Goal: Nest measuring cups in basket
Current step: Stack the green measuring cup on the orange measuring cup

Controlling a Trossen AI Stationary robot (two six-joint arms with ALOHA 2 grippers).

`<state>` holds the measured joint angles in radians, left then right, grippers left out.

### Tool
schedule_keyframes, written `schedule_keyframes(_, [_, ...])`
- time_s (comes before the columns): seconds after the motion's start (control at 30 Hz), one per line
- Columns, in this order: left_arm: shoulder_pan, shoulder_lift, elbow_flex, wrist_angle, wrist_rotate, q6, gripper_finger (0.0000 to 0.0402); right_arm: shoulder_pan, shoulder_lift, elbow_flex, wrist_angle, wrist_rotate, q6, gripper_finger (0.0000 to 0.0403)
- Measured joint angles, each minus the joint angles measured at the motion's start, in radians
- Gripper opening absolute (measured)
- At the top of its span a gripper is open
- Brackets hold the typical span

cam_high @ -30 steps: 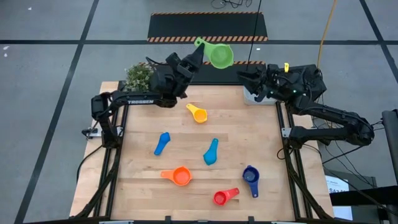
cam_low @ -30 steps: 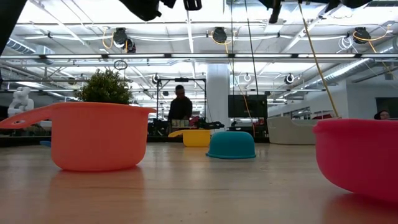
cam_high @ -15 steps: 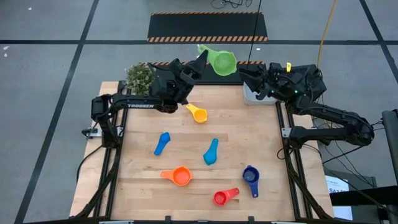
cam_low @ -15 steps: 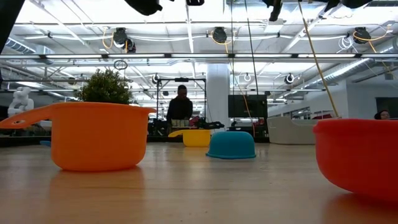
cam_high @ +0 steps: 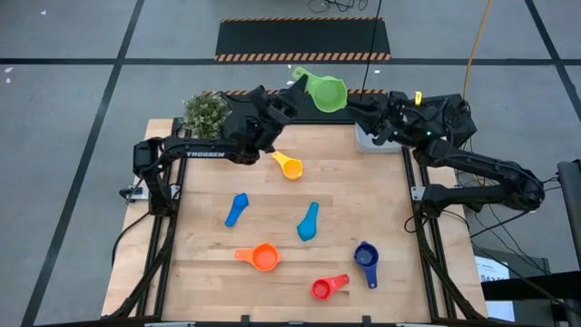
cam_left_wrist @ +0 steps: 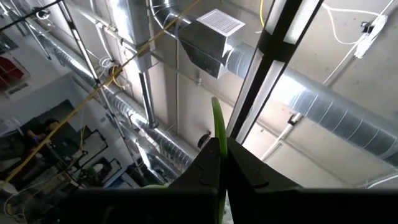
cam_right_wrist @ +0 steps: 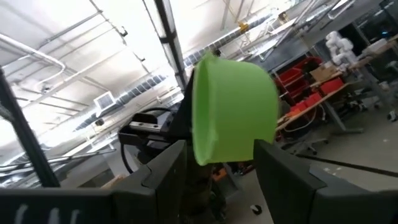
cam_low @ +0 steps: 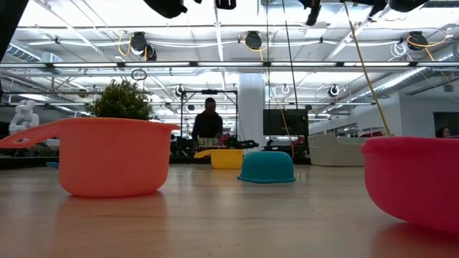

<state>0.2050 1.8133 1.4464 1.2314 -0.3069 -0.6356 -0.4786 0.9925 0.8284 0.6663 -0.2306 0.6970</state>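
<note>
"TROSSEN" marks the left arm, whose left gripper (cam_high: 296, 86) pinches the green cup (cam_high: 327, 93) handle, facing the parted right gripper (cam_high: 357, 107).

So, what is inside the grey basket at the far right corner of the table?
The small light-grey plastic basket is mostly covered by the right gripper and its arm. Only a bare edge shows, with no cups visible; the rest of its inside cannot be seen.
</note>
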Motion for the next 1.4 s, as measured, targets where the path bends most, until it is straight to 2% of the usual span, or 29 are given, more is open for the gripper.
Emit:
schedule_keyframes(0.17, [0.005,0.000,0.000,-0.001,0.002,0.005,0.0011,0.000,0.023,0.000,0.027,-0.010,0.039,0.0169])
schedule_keyframes(0.37, [0.006,0.000,0.000,-0.002,0.002,0.005,0.0005,0.000,0.041,0.000,0.053,-0.010,0.043,0.0136])
schedule_keyframes(0.8, [0.010,0.000,0.000,-0.028,0.002,0.010,0.0014,0.000,0.048,0.000,0.076,-0.011,0.051,0.0011])
schedule_keyframes(1.07, [0.011,-0.002,0.001,-0.065,0.000,0.027,0.0008,-0.001,0.048,0.000,0.075,-0.011,0.052,0.0003])
schedule_keyframes(1.13, [0.011,-0.003,0.002,-0.078,-0.002,0.078,0.0027,-0.008,0.048,0.000,0.075,-0.013,0.062,0.0002])
schedule_keyframes(1.23, [0.010,-0.011,0.000,-0.111,0.000,0.154,0.0081,-0.025,0.045,0.000,0.079,-0.015,0.091,0.0001])
schedule_keyframes(1.4, [0.024,-0.086,0.000,-0.249,-0.005,0.151,0.0174,-0.055,0.023,0.000,0.077,-0.016,0.132,0.0001])
